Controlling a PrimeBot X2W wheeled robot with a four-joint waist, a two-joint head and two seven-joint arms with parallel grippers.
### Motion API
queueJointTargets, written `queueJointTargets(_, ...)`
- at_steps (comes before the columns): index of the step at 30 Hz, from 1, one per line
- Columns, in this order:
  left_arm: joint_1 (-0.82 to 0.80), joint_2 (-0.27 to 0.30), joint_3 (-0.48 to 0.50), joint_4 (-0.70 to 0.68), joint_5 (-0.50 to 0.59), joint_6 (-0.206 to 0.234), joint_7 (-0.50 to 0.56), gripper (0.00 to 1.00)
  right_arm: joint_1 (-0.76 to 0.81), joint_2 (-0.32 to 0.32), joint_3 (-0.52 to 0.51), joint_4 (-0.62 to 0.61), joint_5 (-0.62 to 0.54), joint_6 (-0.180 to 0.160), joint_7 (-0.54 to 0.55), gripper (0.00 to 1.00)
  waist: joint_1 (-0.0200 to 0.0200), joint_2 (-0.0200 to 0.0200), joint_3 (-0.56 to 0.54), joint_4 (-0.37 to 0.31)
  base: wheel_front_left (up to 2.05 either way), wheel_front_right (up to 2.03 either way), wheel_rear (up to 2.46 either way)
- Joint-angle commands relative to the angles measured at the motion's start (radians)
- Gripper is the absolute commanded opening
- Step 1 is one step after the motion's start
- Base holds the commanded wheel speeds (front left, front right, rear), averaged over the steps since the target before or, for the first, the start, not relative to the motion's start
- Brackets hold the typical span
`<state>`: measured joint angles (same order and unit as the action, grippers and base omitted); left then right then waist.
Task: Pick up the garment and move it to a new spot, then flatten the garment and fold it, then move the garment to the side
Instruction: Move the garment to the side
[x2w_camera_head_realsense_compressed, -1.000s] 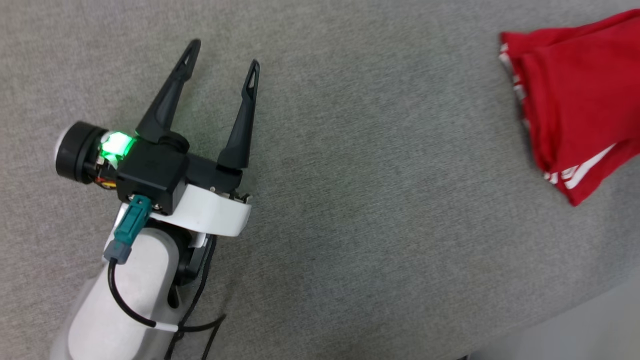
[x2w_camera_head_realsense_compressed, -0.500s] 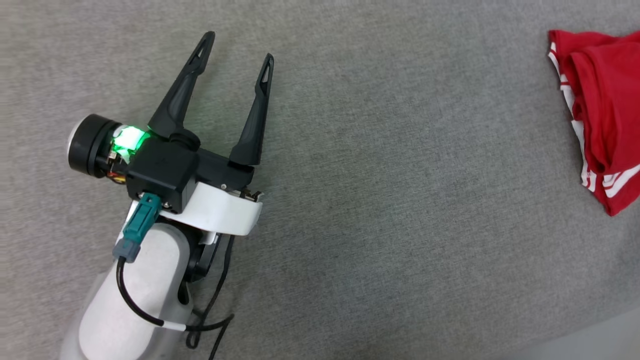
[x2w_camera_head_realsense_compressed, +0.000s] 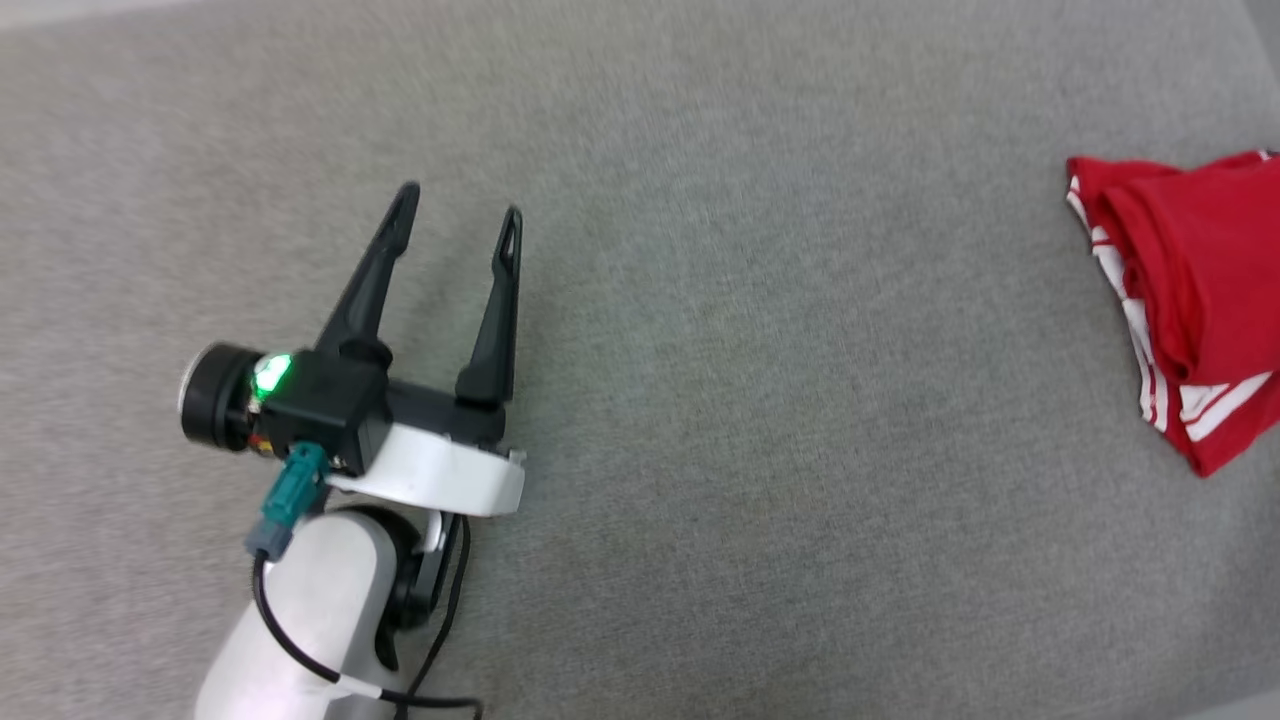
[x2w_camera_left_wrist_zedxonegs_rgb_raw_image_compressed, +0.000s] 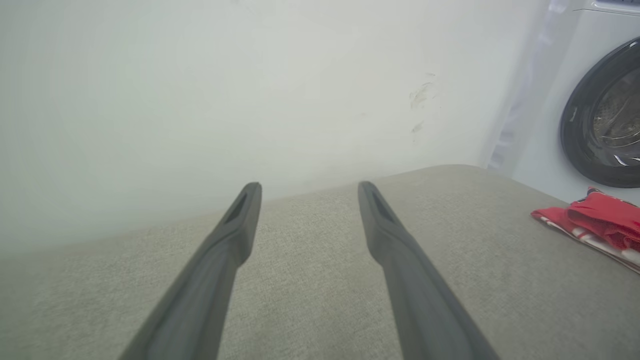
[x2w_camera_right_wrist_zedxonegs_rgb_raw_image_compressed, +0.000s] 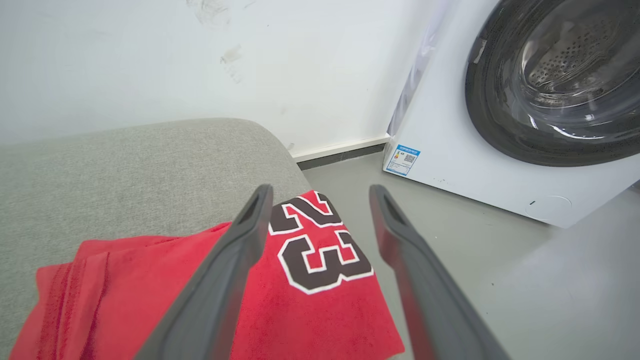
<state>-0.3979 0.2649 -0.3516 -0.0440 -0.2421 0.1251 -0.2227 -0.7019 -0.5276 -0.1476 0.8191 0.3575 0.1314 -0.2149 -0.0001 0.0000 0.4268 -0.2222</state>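
Against half a second ago, your head view has slid as a whole (the camera moved, not the cloth). The garment (x2w_camera_head_realsense_compressed: 1200, 300) now sits lower along that view's right edge, and a pale strip shows at the top left corner. The left pincer (x2w_camera_head_realsense_compressed: 460, 200) keeps the same spread: released, holding nothing, well apart from the garment and off to its left over the bare grey upholstery (x2w_camera_head_realsense_compressed: 750, 400).

The right pincer (x2w_camera_right_wrist_zedxonegs_rgb_raw_image_compressed: 321, 189) hangs directly over the garment, its long dark fingers parted with nothing clamped. The black, white-edged "23" shows between them.

The garment is soft red jersey, folded into rumpled layers, with red-and-white striped trim along the edge facing the left pincer. It lies at the rounded end of the upholstery, which is a coarse, flat weave. Beyond the garment, a white washing machine (x2w_camera_right_wrist_zedxonegs_rgb_raw_image_compressed: 450, 165) with a glossy dark round door stands on a smooth grey floor (x2w_camera_right_wrist_zedxonegs_rgb_raw_image_compressed: 500, 280), beside a scuffed white wall (x2w_camera_left_wrist_zedxonegs_rgb_raw_image_compressed: 200, 75).
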Motion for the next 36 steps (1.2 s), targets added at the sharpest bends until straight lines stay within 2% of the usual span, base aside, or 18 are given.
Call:
queueJointTargets(1, 0.027, -0.006, 0.001, 0.013, -0.006, 0.006, -0.005, 1.0, 0.032, 0.023, -0.007, -0.021, -0.016, -0.002, -0.012, 1.0, 0.0001, 0.0, -0.073, 0.033, 0.0, 0.0, 0.0)
queueJointTargets(9, 0.141, -0.016, 0.023, 0.08, -0.04, 0.043, -0.021, 1.0, 0.256, 0.195, -0.046, -0.264, -0.081, -0.002, -0.013, 1.0, 0.0001, 0.0, -0.197, 0.082, 0.0, 0.0, 0.0)
queueJointTargets(17, 0.231, -0.032, 0.049, 0.14, -0.079, 0.059, -0.035, 1.0, 0.468, 0.35, -0.022, -0.53, -0.142, -0.002, 0.051, 1.0, 0.0001, 0.0, -0.272, 0.131, 0.0, 0.0, 0.0)
queueJointTargets(23, 0.286, -0.03, 0.076, 0.175, -0.09, 0.065, -0.041, 1.0, 0.596, 0.41, 0.025, -0.676, -0.178, -0.001, 0.105, 1.0, 0.0001, 0.0, -0.335, 0.162, 0.0, 0.0, 0.0)
queueJointTargets(36, 0.391, -0.012, 0.155, 0.181, -0.075, 0.053, -0.044, 1.0, 0.769, 0.473, 0.103, -0.883, -0.22, -0.001, 0.188, 1.0, 0.0001, 0.0, -0.44, 0.202, 0.0, 0.0, 0.0)
